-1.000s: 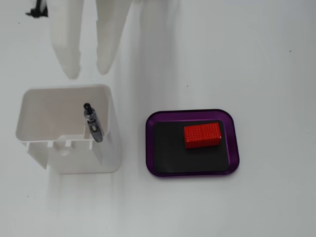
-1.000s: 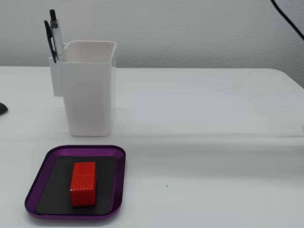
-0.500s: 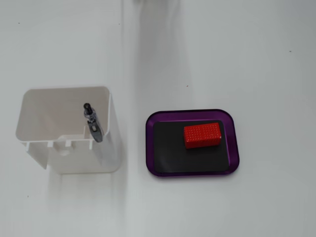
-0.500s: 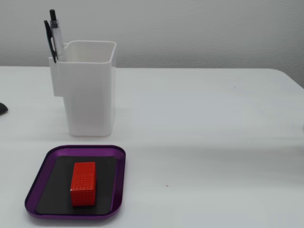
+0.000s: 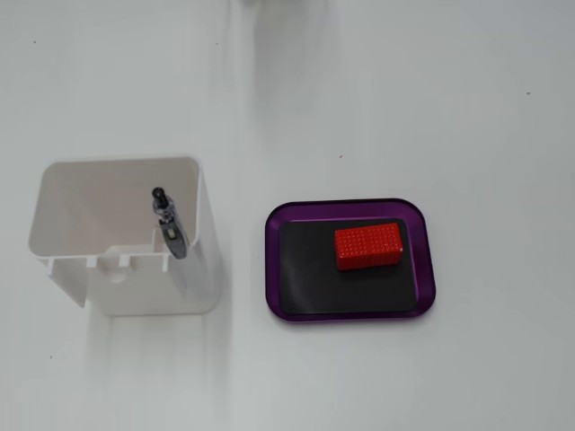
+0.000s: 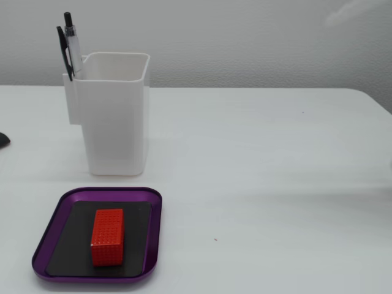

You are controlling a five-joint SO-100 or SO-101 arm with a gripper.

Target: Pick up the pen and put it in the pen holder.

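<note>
A pen with a clear barrel and black clip stands upright inside the white pen holder. In the other fixed view the pen sticks out above the holder's left front corner, leaning against the wall. The gripper's tip just shows at the top edge of the first fixed view.
A purple tray with a black mat holds a red studded block, to the right of the holder. In the other fixed view the tray and block sit in front of the holder. A dark object shows at the left edge.
</note>
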